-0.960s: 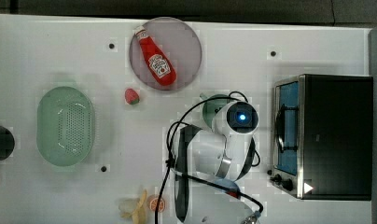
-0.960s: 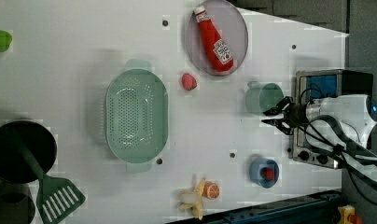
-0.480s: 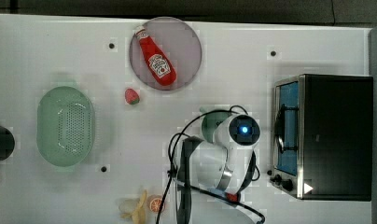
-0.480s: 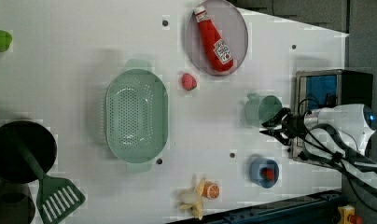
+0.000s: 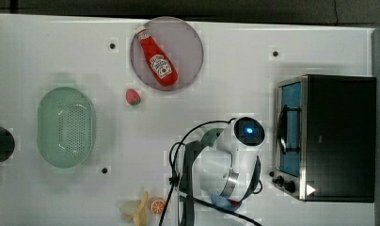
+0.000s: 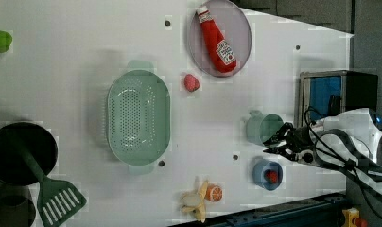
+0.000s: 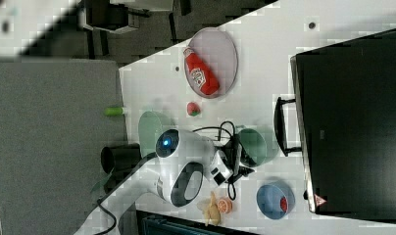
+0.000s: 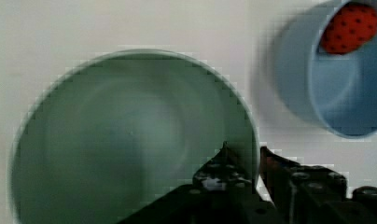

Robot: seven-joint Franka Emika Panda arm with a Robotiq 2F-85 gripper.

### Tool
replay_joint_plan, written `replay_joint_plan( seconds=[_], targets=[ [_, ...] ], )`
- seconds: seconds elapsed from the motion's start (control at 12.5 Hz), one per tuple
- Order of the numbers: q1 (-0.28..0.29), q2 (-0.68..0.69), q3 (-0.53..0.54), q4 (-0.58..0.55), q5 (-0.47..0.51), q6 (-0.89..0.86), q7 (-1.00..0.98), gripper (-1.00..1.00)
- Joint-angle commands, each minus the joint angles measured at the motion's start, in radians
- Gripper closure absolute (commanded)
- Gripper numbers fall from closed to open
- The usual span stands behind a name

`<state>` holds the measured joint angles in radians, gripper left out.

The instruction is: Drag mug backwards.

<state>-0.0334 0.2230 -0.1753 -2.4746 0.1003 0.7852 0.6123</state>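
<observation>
Here, jaws straddle mug (image 8: pixel 130 140) rim (arm bent over).

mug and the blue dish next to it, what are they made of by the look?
Mug: likely moulded plastic or glazed ceramic; uniform muted green, thin even rim, soft satin sheen inside. The look leaves it open.
Blue dish: probably plastic; flat pale blue, smooth wall, no glassy highlights. It holds a red dotted piece, apparently a toy strawberry.
Claw: black, matte, straddling the mug's rim.

mug (image 8: pixel 121 140) smooth matt plastic look; arm shell (image 5: pixel 225 160) glossy white plastic; toaster oven (image 5: pixel 338 136) matt black metal, tabletop (image 5: pixel 84 47) matt white.
</observation>
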Motion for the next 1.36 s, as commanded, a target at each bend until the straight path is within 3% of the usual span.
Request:
replay_joint_plan(
  seconds=[0.08,0.4,0.64,1.12,1.36],
  targets=[
    [-0.005,-0.029,-0.055,-0.012,-0.019,-0.029,-0.001,0.59],
    [-0.003,-0.032,-0.052,-0.019,-0.049,-0.044,-0.002,-0.29],
    [0.006,-0.102,-0.042,0.044,-0.049,-0.177,-0.051,-0.97],
    [0.015,-0.306,0.051,0.344,-0.052,-0.338,-0.592,-1.0],
    [0.015,-0.358,0.091,0.518,-0.057,-0.549,-0.607,-1.0]
  ],
)
